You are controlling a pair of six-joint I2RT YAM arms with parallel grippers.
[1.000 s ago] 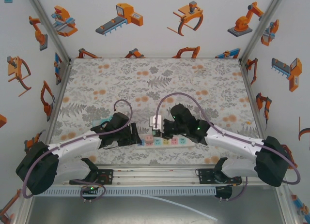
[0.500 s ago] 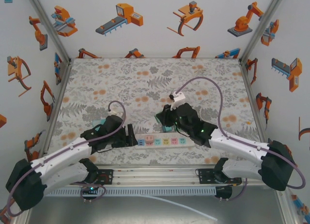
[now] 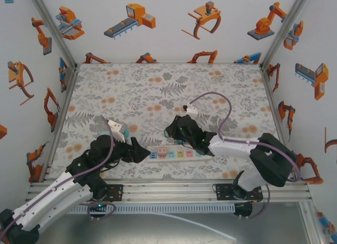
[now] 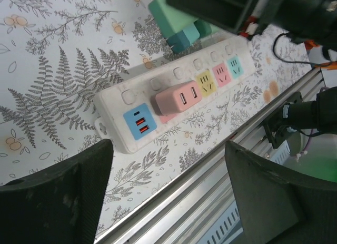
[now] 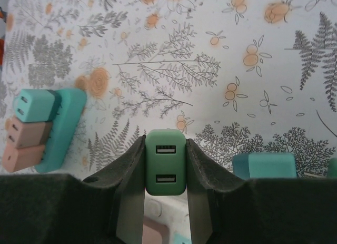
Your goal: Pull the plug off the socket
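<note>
Right wrist view: the right gripper (image 5: 165,143) is clamping the green plug (image 5: 165,170) at 6 o'clock, its 2 USB ports facing the camera. Left wrist view is showing it at 12 o'clock, clear of the power strip (image 4: 152,86), so pulling seems done. The left gripper (image 4: 168,149) is hanging open.

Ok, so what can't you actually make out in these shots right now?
Right wrist view: the prongs of the green USB plug, behind its own body and the right gripper.
Right wrist view: most of the power strip, under that gripper and past the bottom edge.
Top external view: which sockets are occupied, too small and partly under the arms.
</note>
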